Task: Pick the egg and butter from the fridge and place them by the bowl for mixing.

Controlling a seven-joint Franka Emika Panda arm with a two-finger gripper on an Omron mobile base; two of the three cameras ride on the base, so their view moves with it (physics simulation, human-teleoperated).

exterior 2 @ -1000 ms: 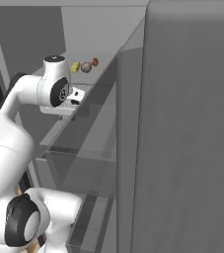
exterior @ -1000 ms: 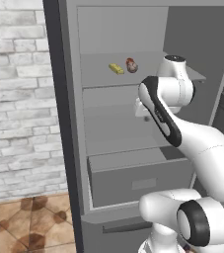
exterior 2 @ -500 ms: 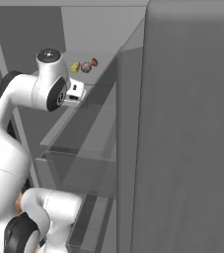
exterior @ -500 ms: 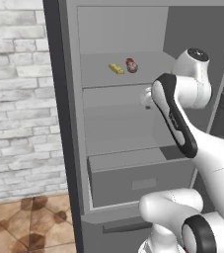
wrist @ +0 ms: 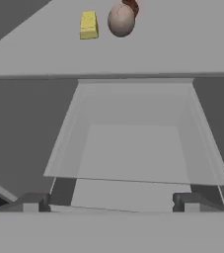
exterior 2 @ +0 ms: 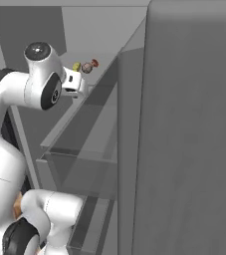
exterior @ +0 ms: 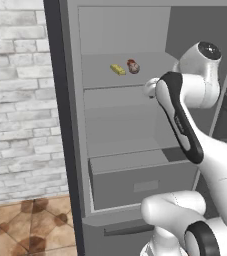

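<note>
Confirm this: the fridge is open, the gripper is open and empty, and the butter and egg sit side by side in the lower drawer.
Not the drawer. The butter and egg lie side by side on the upper shelf of the fridge, as the left base view shows. The rest holds: the gripper is open and empty.

The fridge (exterior: 135, 125) shows flat, matt grey panels, smooth as painted metal. The butter (wrist: 88, 24) looks waxy, dull yellow. The egg (wrist: 120, 20) has a mottled, matt shell. A rough whitewashed brick wall (exterior: 15, 100) stands above glossy brown floor tiles (exterior: 30, 230).
</note>
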